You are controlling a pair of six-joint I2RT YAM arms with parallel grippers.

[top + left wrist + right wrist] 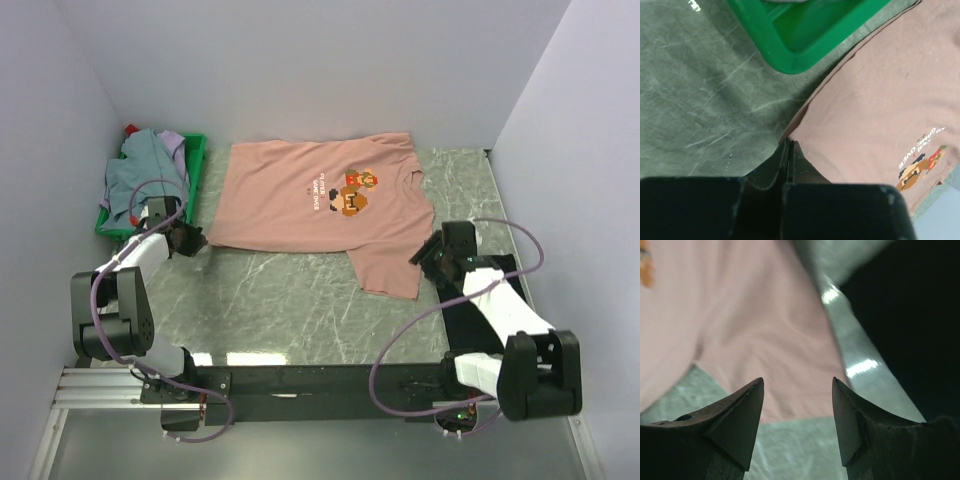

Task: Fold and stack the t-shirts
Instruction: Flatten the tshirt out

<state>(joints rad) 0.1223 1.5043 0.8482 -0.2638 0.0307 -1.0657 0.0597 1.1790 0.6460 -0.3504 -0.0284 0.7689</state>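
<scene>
On the table (280, 300) the pink t-shirt (300, 200) lay flat, nothing folded, other shirts (145, 170) heaped in the crate (197, 160); the left gripper (198, 242) was closed at its hem, the right gripper (422, 256) had its jaws apart.

free: near table (290, 300) | blocked: green crate (196, 168) far left, seemingly full

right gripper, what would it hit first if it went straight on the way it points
Probably the pink shirt: the open right gripper aims at its sleeve on the table. Depth is unclear, so it might touch the table first.
</scene>
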